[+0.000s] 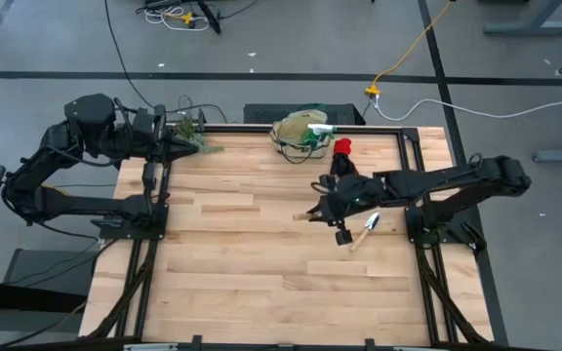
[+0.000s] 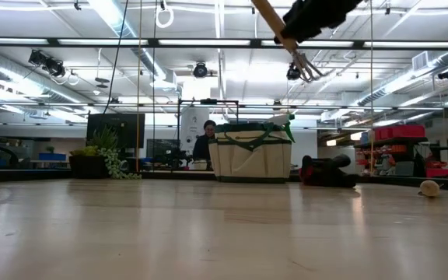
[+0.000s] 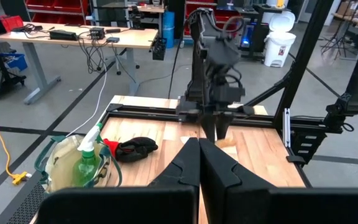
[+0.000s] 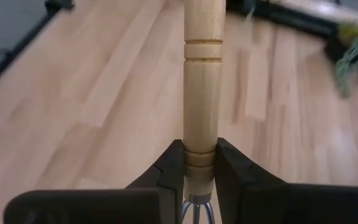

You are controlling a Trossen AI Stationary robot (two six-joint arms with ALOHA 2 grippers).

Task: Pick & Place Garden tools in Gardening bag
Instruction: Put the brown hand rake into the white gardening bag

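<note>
While the right gripper (image 4: 199, 171) pinches the hand rake (image 4: 202, 81) near its tines, the stiff, light wooden handle looks secure; the left gripper (image 3: 199, 163), pressed together, waits at nine o'clock.

Smooth turned-wood rake handle (image 4: 202, 87), pale plank table (image 1: 261, 253) with sheen, soft cloth bag (image 2: 251, 155).

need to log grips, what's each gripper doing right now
left gripper: closed, empty, by the plant.
right gripper: closed on the hand rake, lifted above the table.

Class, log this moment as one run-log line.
right gripper: holds wooden-handled hand rake aloft | left gripper: shut, idle | beige fabric bag: awaiting rake
</note>
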